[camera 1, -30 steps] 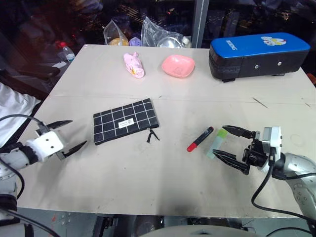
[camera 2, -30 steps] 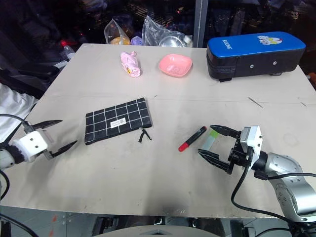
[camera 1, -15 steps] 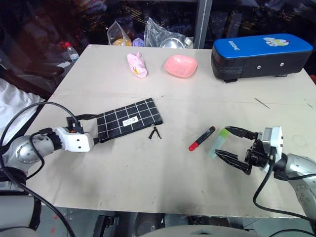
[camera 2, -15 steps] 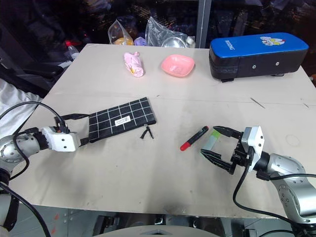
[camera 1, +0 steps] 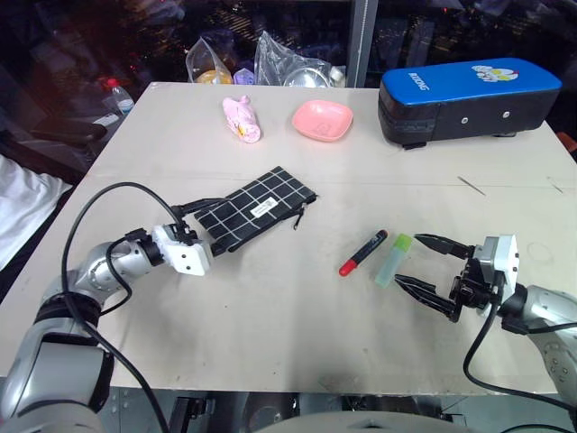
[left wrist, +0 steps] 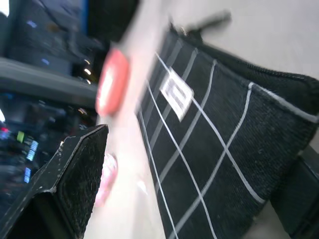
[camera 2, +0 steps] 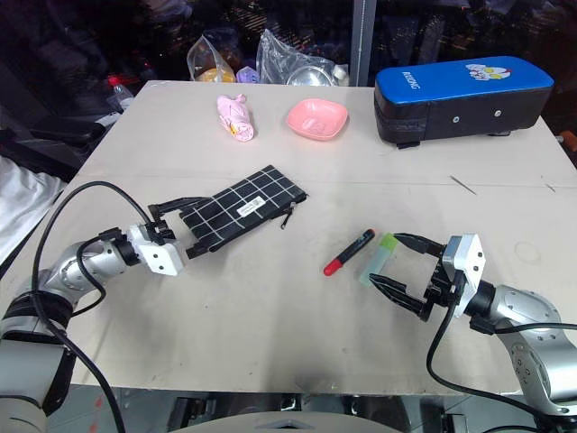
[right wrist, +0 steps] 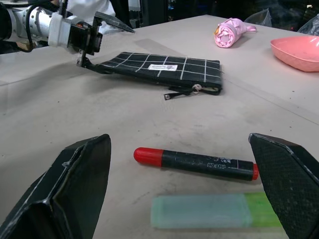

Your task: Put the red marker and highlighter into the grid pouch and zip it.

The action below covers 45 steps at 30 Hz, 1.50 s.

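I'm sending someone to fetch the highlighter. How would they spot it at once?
Start from the big blue-topped case at the table's far right, then come toward the near edge. Two pens lie side by side before the right gripper; the highlighter is the one nearer it. It is stubby, pale green and lime-capped, unlike the slim black red marker.

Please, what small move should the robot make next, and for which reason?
Probably close the left gripper on the near end of the grid pouch. Its open fingers straddle that end, one above and one underneath, so the pouch can be pinned. The red marker and highlighter lie loose before the open right gripper.
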Motion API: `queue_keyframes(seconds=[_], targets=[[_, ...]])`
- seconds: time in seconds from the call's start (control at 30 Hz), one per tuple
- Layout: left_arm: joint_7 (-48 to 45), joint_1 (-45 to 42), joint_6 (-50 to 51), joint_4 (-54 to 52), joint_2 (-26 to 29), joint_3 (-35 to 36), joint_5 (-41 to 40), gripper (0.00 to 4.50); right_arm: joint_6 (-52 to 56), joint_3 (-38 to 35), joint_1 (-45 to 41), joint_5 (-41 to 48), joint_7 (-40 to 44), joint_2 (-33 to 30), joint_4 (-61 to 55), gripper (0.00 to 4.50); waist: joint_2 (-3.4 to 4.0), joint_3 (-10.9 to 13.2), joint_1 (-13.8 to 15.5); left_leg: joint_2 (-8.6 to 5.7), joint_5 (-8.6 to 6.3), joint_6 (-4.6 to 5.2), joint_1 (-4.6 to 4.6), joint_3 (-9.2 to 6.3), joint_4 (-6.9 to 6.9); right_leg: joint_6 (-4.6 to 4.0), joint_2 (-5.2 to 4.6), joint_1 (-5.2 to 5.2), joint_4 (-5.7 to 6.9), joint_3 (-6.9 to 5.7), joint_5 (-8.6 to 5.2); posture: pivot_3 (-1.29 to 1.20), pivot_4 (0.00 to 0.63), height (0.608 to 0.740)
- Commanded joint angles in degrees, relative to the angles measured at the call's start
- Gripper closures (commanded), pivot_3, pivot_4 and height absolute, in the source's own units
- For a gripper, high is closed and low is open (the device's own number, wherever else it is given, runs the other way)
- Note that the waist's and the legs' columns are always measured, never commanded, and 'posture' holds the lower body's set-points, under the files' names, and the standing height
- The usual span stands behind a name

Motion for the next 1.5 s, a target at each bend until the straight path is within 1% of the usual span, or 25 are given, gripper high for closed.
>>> queue_keyframes(seconds=[0.03, 0.23, 0.4, 0.47, 0.53, 0.7, 0.83, 0.97, 1.2, 1.33, 1.5], targets=[[1.7, 1.6, 0.5, -3.3, -0.7, 0.0, -1.5, 0.01, -0.7, -1.7, -0.3, 0.2, -0.4, -0.5, -2.1, 0.01, 0.00, 0.0, 0.0, 0.00, 0.00, 0.00, 0.00, 0.01, 0.00, 0.00, 0.02, 0.00, 0.00, 0.00, 0.00, 0.00, 0.150, 0.740], [1.2, 5.1, 8.5, -8.5, -4.4, 0.4, -4.1, 0.01, -0.7, -1.5, -0.3, -0.1, -0.6, -0.4, -2.0, 0.01, 0.00, 0.0, 0.3, -0.02, 0.00, 0.00, 0.02, 0.04, 0.03, 0.00, 0.02, 0.00, 0.02, 0.01, 0.00, 0.00, 0.150, 0.740], [0.5, 10.3, 14.2, -18.1, -6.6, 0.2, -5.1, 0.01, -0.9, -1.3, 0.3, -0.4, -0.9, -0.2, -2.4, 0.01, 0.00, 0.0, 0.3, -0.02, 0.04, -0.07, 0.01, 0.02, 0.05, 0.01, 0.01, 0.01, 0.03, 0.08, 0.00, 0.00, 0.150, 0.740], [0.7, 12.2, 15.2, -22.0, -6.8, 0.0, -3.6, 0.01, -0.8, -1.2, 0.3, -0.4, -1.0, -0.1, -2.5, 0.01, 0.00, 0.0, 0.3, -0.02, 0.11, -0.19, 0.02, 0.02, 0.05, 0.01, -0.01, 0.02, 0.03, 0.14, 0.00, 0.00, 0.150, 0.740], [1.9, 13.0, 16.1, -24.8, -6.8, -0.2, -0.2, 0.01, -0.9, -0.9, 0.1, -0.6, -1.1, 0.1, -2.3, 0.01, 0.01, 0.0, 0.3, -0.01, 0.12, -0.20, 0.04, 0.02, 0.05, 0.01, 0.00, 0.02, 0.03, 0.15, 0.00, 0.00, 0.150, 0.740], [4.5, 12.6, 21.9, -28.2, -7.5, -0.6, 6.1, 0.01, -1.1, -0.4, -0.8, -1.0, -1.0, 0.5, -1.6, 0.01, 0.04, 0.0, 0.5, -0.06, 0.07, -0.12, 0.05, 0.00, 0.05, 0.01, 0.01, 0.05, 0.03, 0.14, 0.01, 0.00, 0.150, 0.740], [5.8, 12.8, 23.8, -30.0, -8.2, -1.7, 8.3, 0.01, -1.0, -0.2, -1.4, -1.4, -1.0, 0.8, -1.3, 0.01, 0.13, -0.1, 0.8, -0.14, 0.02, -0.01, 0.06, -0.07, 0.07, 0.03, -0.02, 0.11, 0.04, 0.12, 0.02, 0.00, 0.150, 0.740], [6.1, 13.1, 24.8, -29.4, -8.4, -2.8, 8.7, 0.01, -0.9, 0.0, -1.9, -1.7, -1.1, 1.1, -1.0, 0.01, 0.29, -0.2, 1.0, -0.18, 0.02, 0.01, 0.07, -0.12, 0.12, 0.05, -0.04, 0.15, 0.04, 0.13, 0.04, 0.00, 0.150, 0.740], [1.2, 14.3, 32.4, -32.8, -9.7, -4.2, 5.7, 0.01, -1.0, -0.1, -2.0, -2.1, -1.2, 1.4, -1.0, 0.01, 0.59, -0.4, 1.6, -0.24, 0.03, 0.03, 0.09, -0.14, 0.15, 0.10, -0.07, 0.19, 0.05, 0.15, 0.06, 0.00, 0.150, 0.740], [-3.2, 15.9, 40.1, -38.1, -11.3, -3.9, 2.9, 0.01, -1.0, -0.1, -1.7, -2.2, -1.3, 1.6, -1.3, 0.01, 0.72, -0.5, 1.9, -0.29, 0.04, 0.05, 0.12, -0.17, 0.16, 0.10, -0.08, 0.25, 0.05, 0.15, 0.06, 0.00, 0.150, 0.740], [-7.8, 18.5, 51.9, -48.8, -13.9, -2.9, 0.3, 0.01, -1.3, -0.3, -0.9, -2.5, -1.3, 1.9, -1.6, 0.01, 0.71, -0.5, 1.8, -0.35, 0.05, 0.09, 0.12, -0.25, 0.18, 0.10, -0.09, 0.30, 0.03, 0.15, 0.06, 0.00, 0.150, 0.740]])
